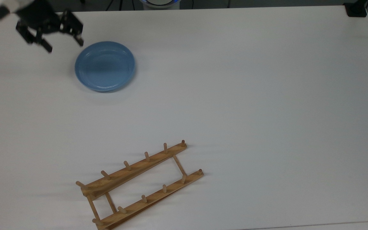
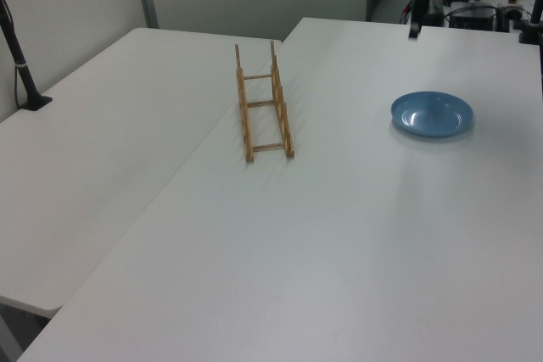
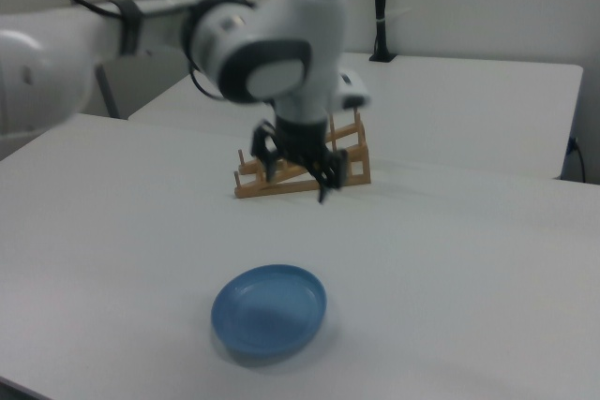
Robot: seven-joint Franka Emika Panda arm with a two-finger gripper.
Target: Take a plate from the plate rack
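The light-blue plate (image 1: 105, 66) lies flat on the white table (image 1: 235, 95), toward the top view's upper left; it also shows as the plate (image 2: 431, 114) and the plate (image 3: 269, 310). My gripper (image 1: 65, 44) hangs open in the air above and to the left of the plate, holding nothing. In the right view my gripper (image 3: 292, 179) is well above the plate, with the rack behind it. The wooden plate rack (image 1: 139, 183) stands with no plate in it near the table's front edge in the top view, also seen as the plate rack (image 2: 263, 108).
A black clamp (image 1: 356, 9) sits at the table's far right corner in the top view. A second white table (image 2: 93, 133) adjoins on the left view's left, carrying a black post (image 2: 19, 61).
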